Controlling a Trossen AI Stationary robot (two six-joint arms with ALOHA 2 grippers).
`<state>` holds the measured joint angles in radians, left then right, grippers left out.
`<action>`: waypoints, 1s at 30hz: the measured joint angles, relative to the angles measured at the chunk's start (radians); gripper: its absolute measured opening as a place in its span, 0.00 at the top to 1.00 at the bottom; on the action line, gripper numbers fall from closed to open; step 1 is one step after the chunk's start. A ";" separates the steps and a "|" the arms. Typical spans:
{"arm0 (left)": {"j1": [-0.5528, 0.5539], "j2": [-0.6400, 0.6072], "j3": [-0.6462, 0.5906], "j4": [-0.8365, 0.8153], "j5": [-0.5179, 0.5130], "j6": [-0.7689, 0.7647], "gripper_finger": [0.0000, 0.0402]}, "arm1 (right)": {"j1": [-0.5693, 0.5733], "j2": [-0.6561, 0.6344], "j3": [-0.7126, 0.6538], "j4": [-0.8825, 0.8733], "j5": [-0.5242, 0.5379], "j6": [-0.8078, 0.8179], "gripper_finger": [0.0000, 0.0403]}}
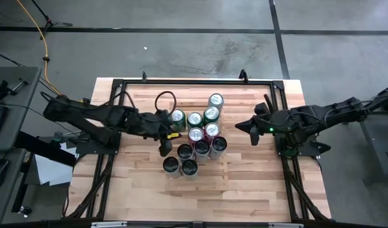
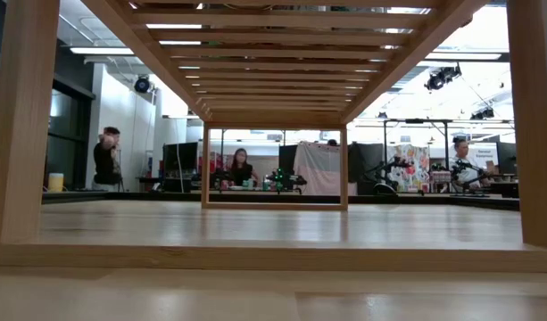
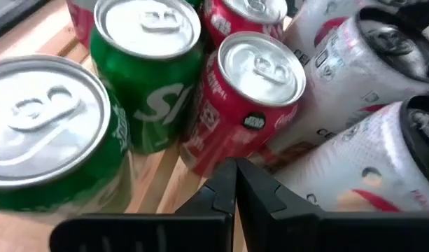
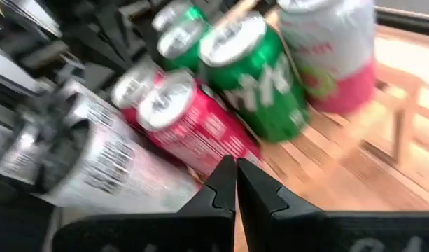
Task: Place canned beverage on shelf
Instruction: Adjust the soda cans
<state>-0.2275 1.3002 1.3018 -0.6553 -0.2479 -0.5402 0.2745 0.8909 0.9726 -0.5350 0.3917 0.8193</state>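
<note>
A grey concrete floor (image 1: 181, 38), crossed by dark lines, surrounds the table in the high view, with a yellow cable (image 1: 38, 35) trailing at upper left. In the low view, ceiling strip lights (image 2: 179, 42) glow at upper left, a person (image 2: 104, 160) stands at far left, another (image 2: 240, 168) sits at desks mid-frame.

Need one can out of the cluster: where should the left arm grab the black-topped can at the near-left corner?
Take the black-topped can by its upright side wall, coming from the left: that side is bare, while neighbouring cans crowd its right. The left gripper is beside it, jaws shut.
</note>
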 joint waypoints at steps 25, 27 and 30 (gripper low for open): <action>0.119 0.052 0.000 0.054 0.110 -0.523 1.00 | 0.000 0.000 0.000 -0.089 -0.019 0.048 1.00; 0.119 0.053 0.000 0.056 0.136 -0.566 1.00 | 0.000 0.000 0.000 -0.089 -0.019 0.048 1.00; 0.117 0.052 0.000 0.055 0.164 -0.630 1.00 | 0.000 0.000 0.000 -0.089 -0.019 0.048 1.00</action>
<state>-0.1108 1.3526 1.3018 -0.5999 -0.0840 -1.1705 0.2745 0.8906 0.9726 -0.6239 0.3729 0.8669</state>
